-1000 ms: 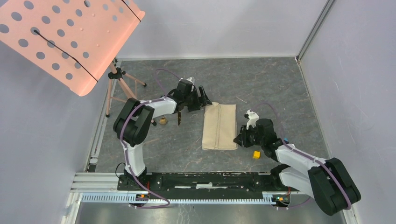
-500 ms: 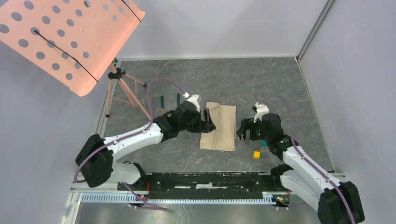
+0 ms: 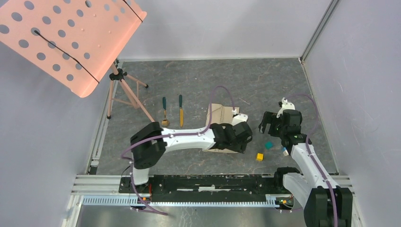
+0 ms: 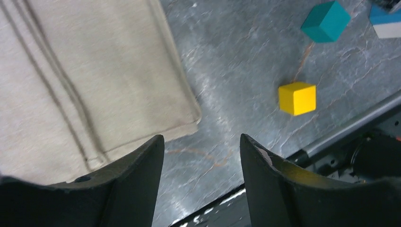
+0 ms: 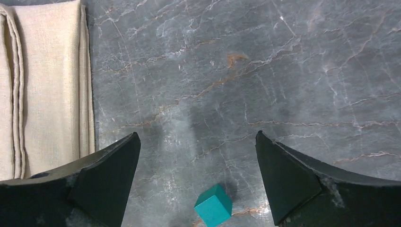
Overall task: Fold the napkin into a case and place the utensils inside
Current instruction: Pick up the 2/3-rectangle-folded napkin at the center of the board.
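**Top view.** The napkin point(image 3: 221, 112) lies folded into a long strip mid-surface point(image 3: 198, 78), its long side running from far to near. Its near half is hidden under the left arm point(image 3: 189, 138), which reaches across from the left. The left jaws sit at the napkin's near right corner. The spoon point(image 3: 164, 112) and knife point(image 3: 180, 110) lie side by side, well apart from the napkin toward the left edge, with their handles pointing far. Neither is in the case yet. The right arm point(image 3: 302, 151) stands off the napkin's right side, with a teal cube point(image 3: 268, 145) and a yellow cube point(image 3: 259, 156) close by.

**Left wrist.** The jaws are part-open and empty, with the napkin's point(image 4: 94, 75) corner between them. They are probably lined up to pinch it for another fold. The yellow cube point(image 4: 297, 98) sits near, with bare stone between.

**Right wrist.** The jaws are spread wide and hold nothing, over bare surface. The napkin's point(image 5: 47, 85) layered long edge shows just beyond one finger. The teal cube point(image 5: 213, 205) sits between the jaws in this view and should be avoided. There is open room toward the far and right edges.
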{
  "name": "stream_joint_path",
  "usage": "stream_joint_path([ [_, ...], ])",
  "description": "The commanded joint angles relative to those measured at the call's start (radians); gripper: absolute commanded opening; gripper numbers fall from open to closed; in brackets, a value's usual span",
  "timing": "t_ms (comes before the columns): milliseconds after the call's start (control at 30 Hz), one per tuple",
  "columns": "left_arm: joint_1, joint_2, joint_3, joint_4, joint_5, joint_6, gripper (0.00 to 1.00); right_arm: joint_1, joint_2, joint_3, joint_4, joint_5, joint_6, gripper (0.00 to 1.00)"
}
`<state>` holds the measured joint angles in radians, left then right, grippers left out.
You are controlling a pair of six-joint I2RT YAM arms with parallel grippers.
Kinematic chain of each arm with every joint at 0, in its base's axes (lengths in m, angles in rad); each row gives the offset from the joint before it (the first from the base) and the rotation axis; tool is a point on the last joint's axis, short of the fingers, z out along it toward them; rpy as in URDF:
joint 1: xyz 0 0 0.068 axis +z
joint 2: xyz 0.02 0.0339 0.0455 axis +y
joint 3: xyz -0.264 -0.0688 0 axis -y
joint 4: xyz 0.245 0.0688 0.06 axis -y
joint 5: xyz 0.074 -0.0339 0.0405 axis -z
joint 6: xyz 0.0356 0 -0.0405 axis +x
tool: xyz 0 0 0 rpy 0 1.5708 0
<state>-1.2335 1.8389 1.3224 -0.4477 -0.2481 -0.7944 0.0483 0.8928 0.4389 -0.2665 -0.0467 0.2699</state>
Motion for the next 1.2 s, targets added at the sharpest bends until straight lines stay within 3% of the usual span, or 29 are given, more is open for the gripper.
stream_joint_path([
  [0,-0.017,0.117,0.163,-0.106,-0.089,-0.03,0.65,-0.073,0.024,-0.022,0.083,-0.159,-0.028,0.98],
  [267,-0.028,0.269,0.352,-0.243,-0.157,-0.031,0.58,-0.1,0.014,-0.041,0.111,-0.22,-0.033,0.98],
  [433,-0.037,0.288,0.354,-0.253,-0.164,-0.042,0.56,-0.1,0.024,-0.048,0.123,-0.246,-0.032,0.98],
  [567,-0.04,0.327,0.376,-0.253,-0.147,-0.042,0.45,-0.1,0.022,-0.051,0.125,-0.246,-0.03,0.98],
  [1000,-0.041,0.399,0.383,-0.303,-0.183,-0.057,0.43,-0.1,0.032,-0.074,0.145,-0.296,-0.03,0.98],
  [1167,-0.041,0.414,0.38,-0.335,-0.226,-0.042,0.32,-0.1,0.035,-0.082,0.159,-0.309,-0.029,0.98],
])
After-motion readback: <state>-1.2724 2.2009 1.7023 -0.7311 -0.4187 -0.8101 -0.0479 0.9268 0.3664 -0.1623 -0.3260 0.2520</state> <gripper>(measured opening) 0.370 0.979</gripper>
